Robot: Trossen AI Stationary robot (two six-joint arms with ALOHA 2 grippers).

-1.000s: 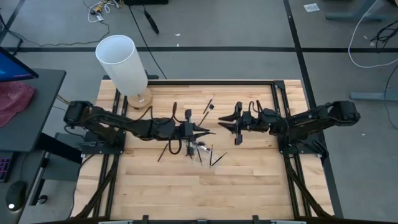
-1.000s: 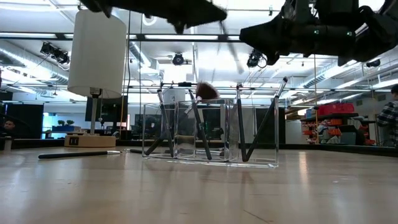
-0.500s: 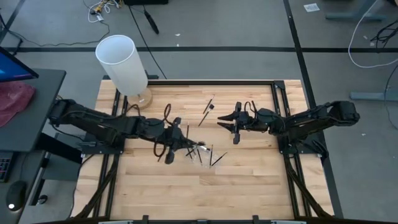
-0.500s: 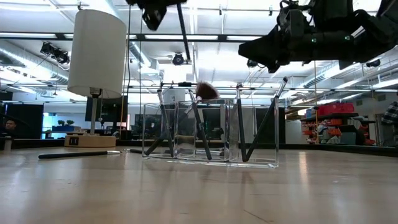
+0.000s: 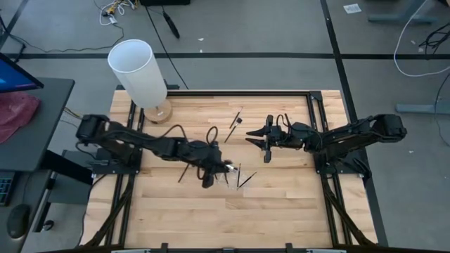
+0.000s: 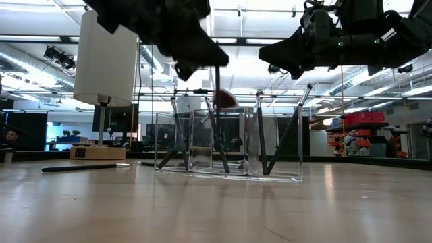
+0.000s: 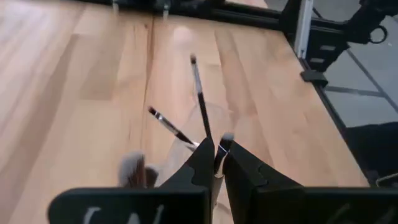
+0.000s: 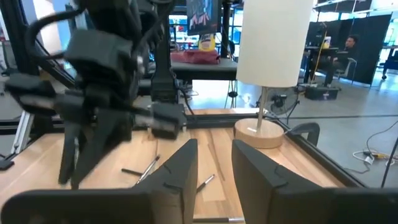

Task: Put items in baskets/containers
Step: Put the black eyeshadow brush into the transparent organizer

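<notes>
The clear plastic holder [image 6: 229, 145] stands mid-table [image 5: 232, 174] with several thin black brushes leaning in its compartments, one with a pinkish tuft [image 6: 226, 99]. My left gripper [image 5: 209, 174] hangs right over the holder [image 6: 201, 61], shut on one black brush [image 6: 218, 77]. My right gripper [image 5: 255, 140] waits open to the holder's far right, above the table [image 8: 214, 165]. Loose brushes lie flat on the wood: two near the far edge [image 5: 235, 121], one left of the holder [image 5: 185, 170], also in the low view [image 6: 84, 167]. My left gripper pinches the brush's handle [image 7: 219, 152] between its two fingers, coming from above and slanting down. The brush hangs upright below the fingers, lifted clear of the table. Its lower end [image 6: 219, 91] is near the holder's top edge; whether it is inside, I cannot tell.
A tall white cylinder on a round wooden base [image 5: 138, 70] stands at the table's far left corner. Black frame rails [image 5: 316, 133] run along the table's left and right sides. Bare wood lies toward the near edge [image 5: 232, 218].
My left gripper has tipped from level to slanting down, swinging the held brush from a slant to hanging upright. It first drew back toward the table's left, then moved right and down over the holder. My right gripper has stayed nearly still.
</notes>
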